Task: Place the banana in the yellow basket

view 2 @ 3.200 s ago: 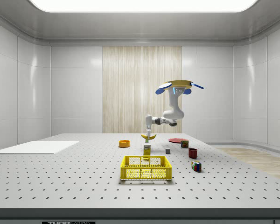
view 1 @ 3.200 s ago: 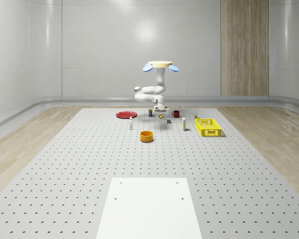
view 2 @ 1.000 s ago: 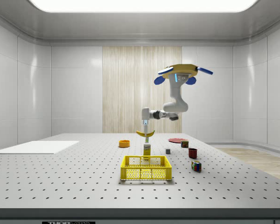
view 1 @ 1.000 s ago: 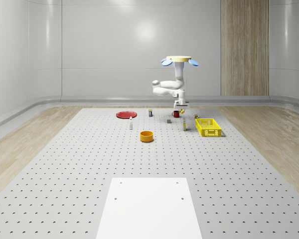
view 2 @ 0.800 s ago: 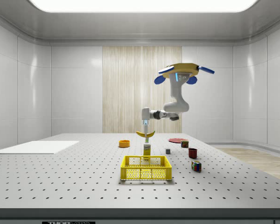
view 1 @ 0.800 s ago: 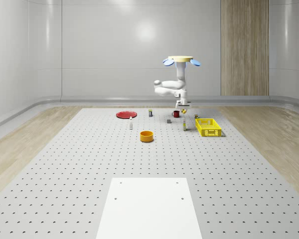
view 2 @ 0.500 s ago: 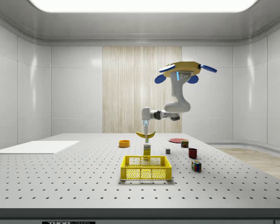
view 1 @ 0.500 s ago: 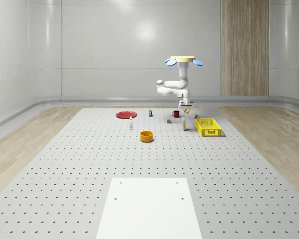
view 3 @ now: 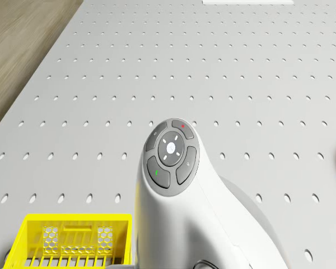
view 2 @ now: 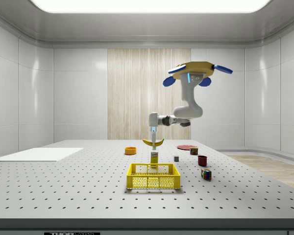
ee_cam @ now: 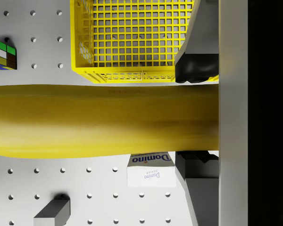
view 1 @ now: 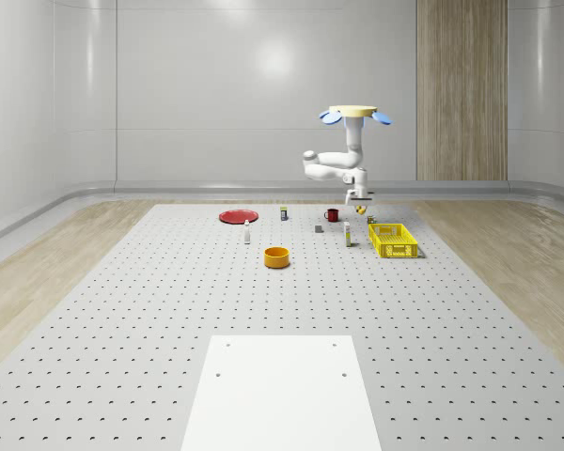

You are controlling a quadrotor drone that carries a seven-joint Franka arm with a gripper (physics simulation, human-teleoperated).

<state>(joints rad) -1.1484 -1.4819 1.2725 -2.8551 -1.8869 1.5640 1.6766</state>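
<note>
Hovering drone [view 2: 196, 69] above the perforated grey worktop [view 2: 88, 186], near the yellow mesh plastic basket [view 2: 153, 176]. Claw [view 2: 153, 137] clamped on the curved yellow banana [view 2: 153, 142], held in the air over the white Domino sugar box [ee_cam: 151, 171], just beside the basket.

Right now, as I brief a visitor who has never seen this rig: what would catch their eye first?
The drone hovering high over the perforated table, its white arm reaching down. Then the banana clamped in the gripper, hanging above the sugar box just behind the yellow basket in the side view.
</note>
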